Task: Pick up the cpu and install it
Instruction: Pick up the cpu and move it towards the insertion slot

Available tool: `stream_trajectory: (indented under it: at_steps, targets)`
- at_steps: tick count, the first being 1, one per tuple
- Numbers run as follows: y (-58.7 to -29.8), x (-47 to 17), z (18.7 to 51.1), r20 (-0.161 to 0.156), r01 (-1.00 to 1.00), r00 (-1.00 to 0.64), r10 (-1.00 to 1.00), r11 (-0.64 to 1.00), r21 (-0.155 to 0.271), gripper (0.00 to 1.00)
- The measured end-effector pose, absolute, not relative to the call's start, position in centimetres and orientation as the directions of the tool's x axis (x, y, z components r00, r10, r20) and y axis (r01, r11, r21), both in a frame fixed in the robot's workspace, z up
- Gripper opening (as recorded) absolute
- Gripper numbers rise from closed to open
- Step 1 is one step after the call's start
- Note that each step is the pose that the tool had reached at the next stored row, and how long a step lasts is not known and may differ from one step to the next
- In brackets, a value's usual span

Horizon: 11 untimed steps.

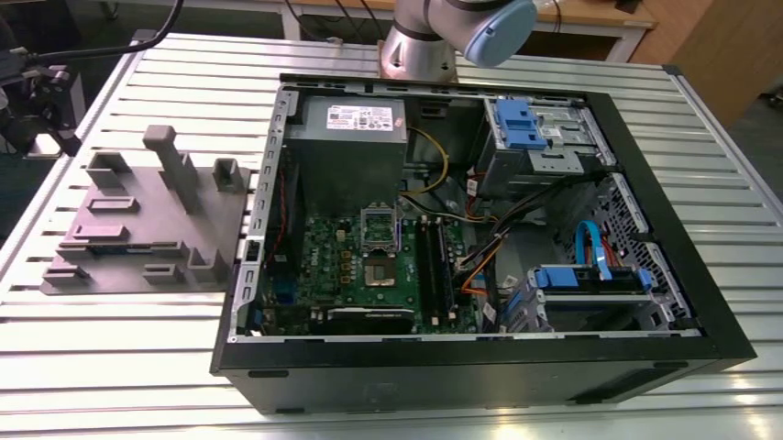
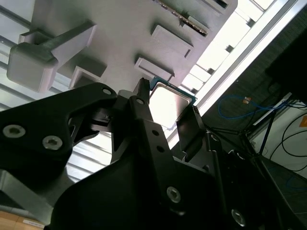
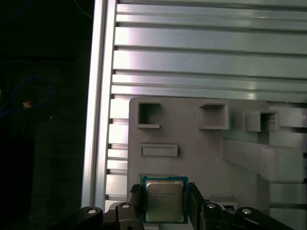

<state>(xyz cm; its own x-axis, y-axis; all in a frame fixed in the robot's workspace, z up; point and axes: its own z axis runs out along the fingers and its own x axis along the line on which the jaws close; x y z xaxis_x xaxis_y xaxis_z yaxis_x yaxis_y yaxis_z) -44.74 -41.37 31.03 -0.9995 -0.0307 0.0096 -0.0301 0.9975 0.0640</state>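
Note:
The cpu [image 3: 164, 201], a small square chip with a silver top and green rim, sits between my two black fingers [image 3: 136, 199] in both wrist views. My gripper [image 3: 165, 191] is shut on its two opposite sides. The cpu [image 2: 165, 103] hangs well above the purple-grey tray [image 3: 201, 153], near the tray edge closest to the table's side. It does not rest on the tray. In the exterior view the tray [image 1: 135, 229] lies at the left of the open computer case [image 1: 490, 385], and the motherboard's socket [image 1: 381, 247] lies bare.
Upright blocks and a tall post [image 1: 171, 160] rise from the tray close to the gripper. The slatted metal table's side rail [image 3: 98, 120] runs beside the tray, with dark floor beyond. Cables, blue drive bays [image 1: 533, 124] and a grey power supply [image 1: 348, 128] crowd the case.

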Motion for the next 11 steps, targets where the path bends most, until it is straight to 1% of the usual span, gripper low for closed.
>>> stream_trajectory:
  at_steps: [11]
  targets:
    - [-41.37,-44.74,31.15,0.01,-0.03,-0.999,-0.031,0.998,0.064,0.47]
